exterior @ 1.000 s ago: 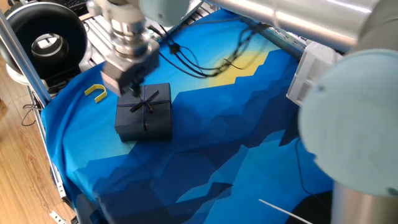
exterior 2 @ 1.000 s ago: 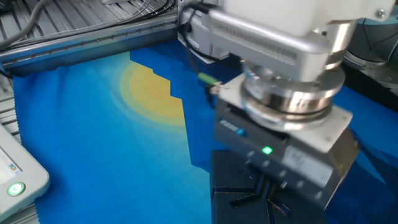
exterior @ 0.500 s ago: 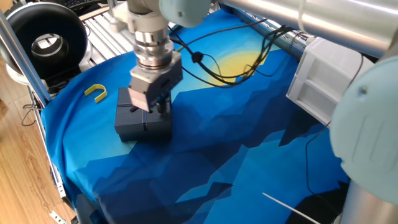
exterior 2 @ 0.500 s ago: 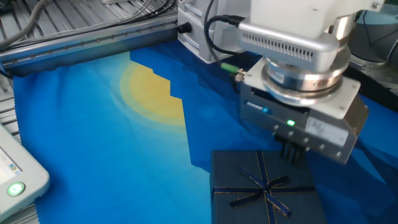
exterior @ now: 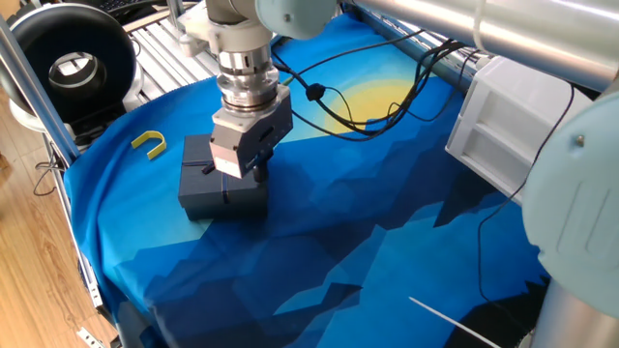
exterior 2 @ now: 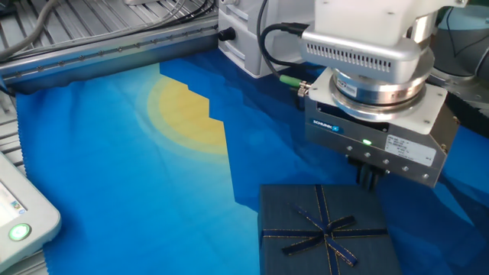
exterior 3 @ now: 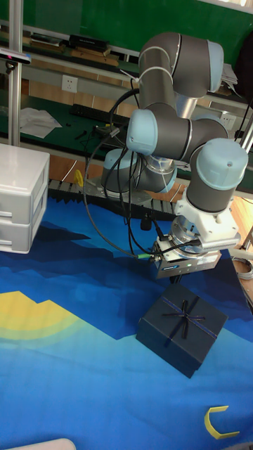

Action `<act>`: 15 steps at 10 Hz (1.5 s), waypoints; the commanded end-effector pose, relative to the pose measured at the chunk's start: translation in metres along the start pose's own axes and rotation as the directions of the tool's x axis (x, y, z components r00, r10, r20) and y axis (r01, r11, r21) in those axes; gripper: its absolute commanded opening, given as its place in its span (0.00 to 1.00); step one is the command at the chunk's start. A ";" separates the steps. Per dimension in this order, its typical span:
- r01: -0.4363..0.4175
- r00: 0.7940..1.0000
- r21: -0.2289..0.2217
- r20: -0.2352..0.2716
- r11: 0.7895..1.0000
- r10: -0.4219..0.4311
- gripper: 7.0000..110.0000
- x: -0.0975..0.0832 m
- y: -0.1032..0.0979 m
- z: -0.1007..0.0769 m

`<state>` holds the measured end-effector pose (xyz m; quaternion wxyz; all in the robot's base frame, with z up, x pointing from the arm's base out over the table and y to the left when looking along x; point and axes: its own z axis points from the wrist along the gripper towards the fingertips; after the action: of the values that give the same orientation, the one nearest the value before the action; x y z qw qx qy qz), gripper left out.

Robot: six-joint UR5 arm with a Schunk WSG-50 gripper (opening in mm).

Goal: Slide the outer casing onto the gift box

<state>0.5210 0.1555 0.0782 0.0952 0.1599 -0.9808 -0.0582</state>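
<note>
The outer casing (exterior: 221, 191) (exterior 2: 324, 232) (exterior 3: 182, 328) is a square dark navy cover with a thin ribbon cross and bow on top. It sits flat on the blue cloth. The gift box is hidden; no tan inside shows in any view. My gripper (exterior: 257, 162) (exterior 2: 369, 177) (exterior 3: 184, 283) hangs just above the casing's far edge. Its dark fingers are close together, nothing is held between them, and they are not touching the ribbon.
A small yellow hook (exterior: 150, 143) (exterior 3: 219, 424) lies on the cloth beside the casing. A white plastic drawer unit (exterior: 503, 126) (exterior 3: 21, 200) stands at the cloth's edge. Black cables (exterior: 348, 92) trail behind the arm. A grey device with a green light (exterior 2: 19, 229) sits at the left.
The gripper has travelled from over the casing's far left corner across its top to the opposite edge and dropped slightly. The casing has not moved.
</note>
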 end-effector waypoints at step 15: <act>-0.009 1.000 0.013 0.005 1.000 0.009 0.00 -0.020 -0.003 0.013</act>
<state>0.5353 0.1573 0.0599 0.0907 0.1590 -0.9819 -0.0485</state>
